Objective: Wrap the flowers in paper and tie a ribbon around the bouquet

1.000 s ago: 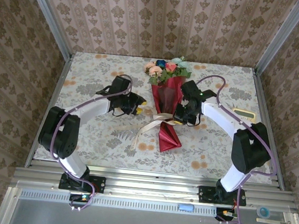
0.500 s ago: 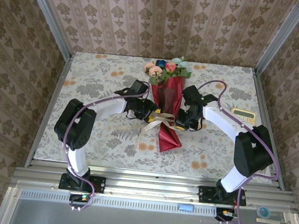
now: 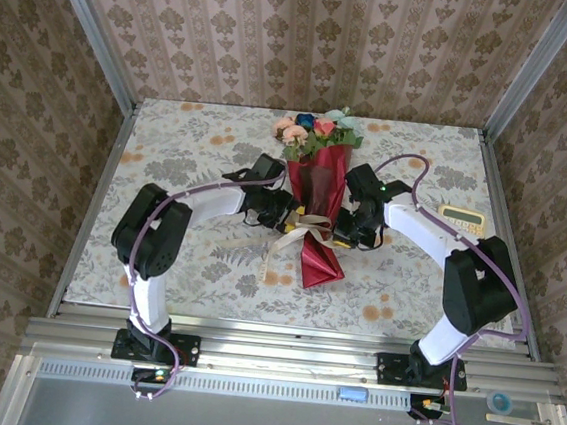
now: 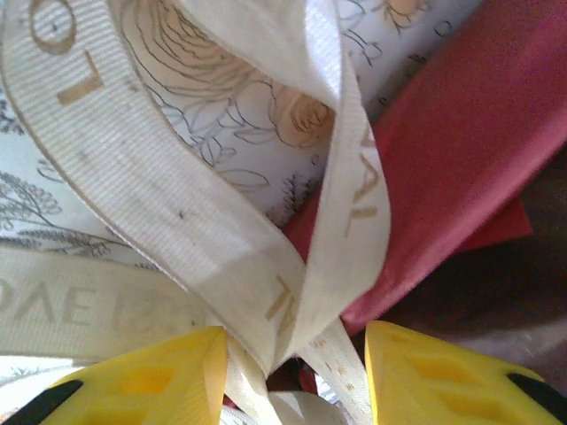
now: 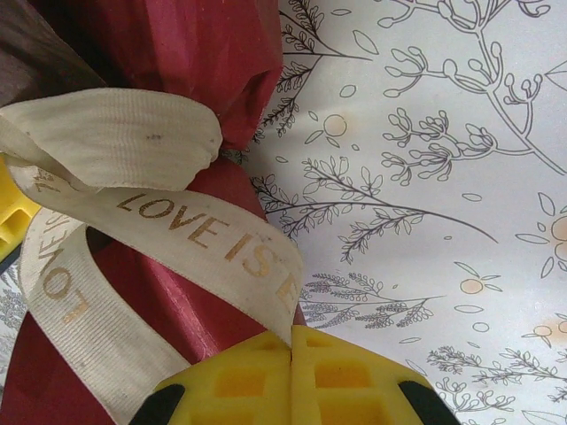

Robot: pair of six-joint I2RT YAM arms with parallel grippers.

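The bouquet lies mid-table: flowers (image 3: 317,129) at the far end, dark red paper (image 3: 318,181) narrowing to a waist, then flaring toward me (image 3: 320,261). The cream ribbon (image 3: 293,236) crosses the waist and trails left. My left gripper (image 3: 285,213) is at the waist's left side. In the left wrist view its yellow fingers (image 4: 159,381) stand apart, open, with looped ribbon (image 4: 204,221) strands hanging between them over the paper (image 4: 461,150). My right gripper (image 3: 343,234) is on the right side, shut on the ribbon (image 5: 190,235), which runs to a loop at the paper (image 5: 190,53).
A small yellow-rimmed device (image 3: 462,218) lies at the right of the floral tablecloth (image 3: 185,143). Patterned walls and metal posts close the table on three sides. Both arms arc inward, elbows out toward the table's sides.
My left arm has edged right at the bouquet's waist, and its jaws now straddle the ribbon. The right gripper has kept its hold and barely shifted.
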